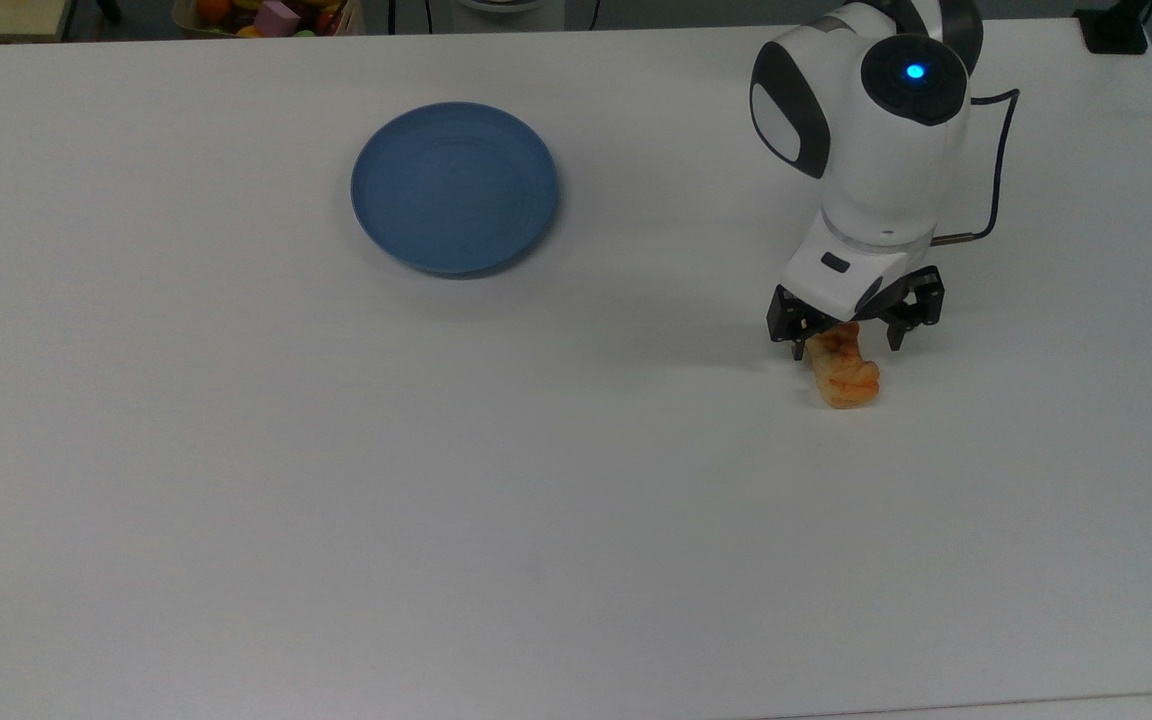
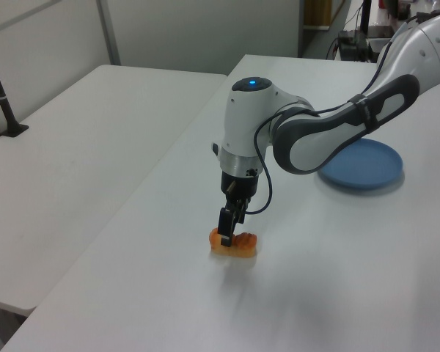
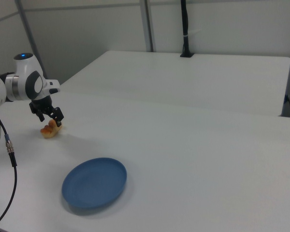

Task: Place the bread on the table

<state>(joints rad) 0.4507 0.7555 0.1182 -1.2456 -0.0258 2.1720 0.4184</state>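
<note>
Basically done: bread (image 1: 844, 372) lies on the white table (image 1: 236, 500), gripper (image 1: 846, 338) spread wide and holding nothing.
Fingers stand apart on either side of the loaf's near end in the top view, apparently clear of the crust; it looks released, so judged left: lift the arm (image 2: 330, 136) straight up and away without nudging it. Bread sits well apart from the blue plate (image 1: 455, 186), toward the top view's right, flat on bare tabletop. Left view: one finger (image 2: 226, 222) stands in front of the loaf (image 2: 235, 244), so contact there can't be ruled out. Right view: bread (image 3: 50, 129) is small under the gripper (image 3: 49, 116), its upper end hidden by the fingers. Toy bin (image 1: 266, 15) at the top view's upper edge is cut off.
</note>
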